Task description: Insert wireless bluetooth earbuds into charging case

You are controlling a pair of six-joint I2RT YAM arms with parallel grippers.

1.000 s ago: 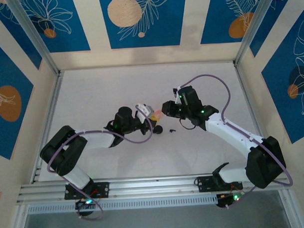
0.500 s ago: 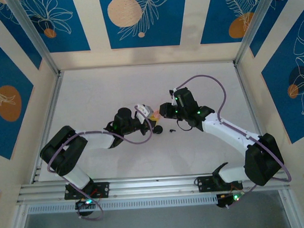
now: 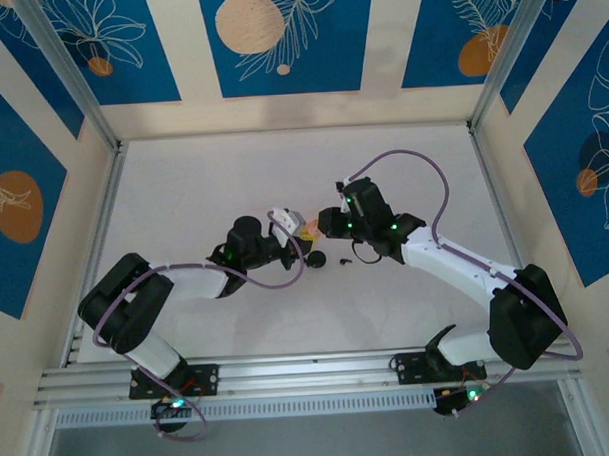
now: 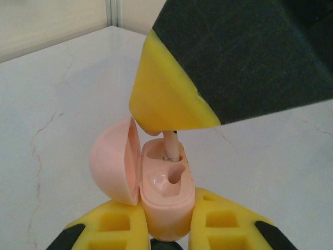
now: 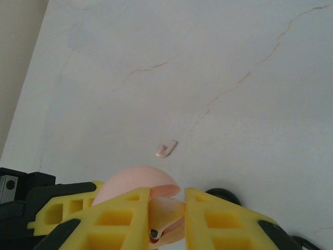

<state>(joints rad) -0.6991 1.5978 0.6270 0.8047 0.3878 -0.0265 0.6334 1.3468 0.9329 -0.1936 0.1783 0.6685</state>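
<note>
Left hand point(image 4: 166, 217) holds one case point(image 4: 156, 194)

From above, you see your left gripper point(image 3: 298, 226) and right gripper point(image 3: 324, 223) meeting tip to tip over the middle of the white table point(image 3: 203, 191). A pale pink case point(image 3: 311, 229) shows as little more than a speck between the two sets of fingers. Just on the near side of those fingertips, toward the arm bases, a round black case point(image 3: 317, 260) lies on the table, and a tiny black piece point(image 3: 343, 261) lies beside it, below your right gripper's fingers and apart from both grippers.
</note>
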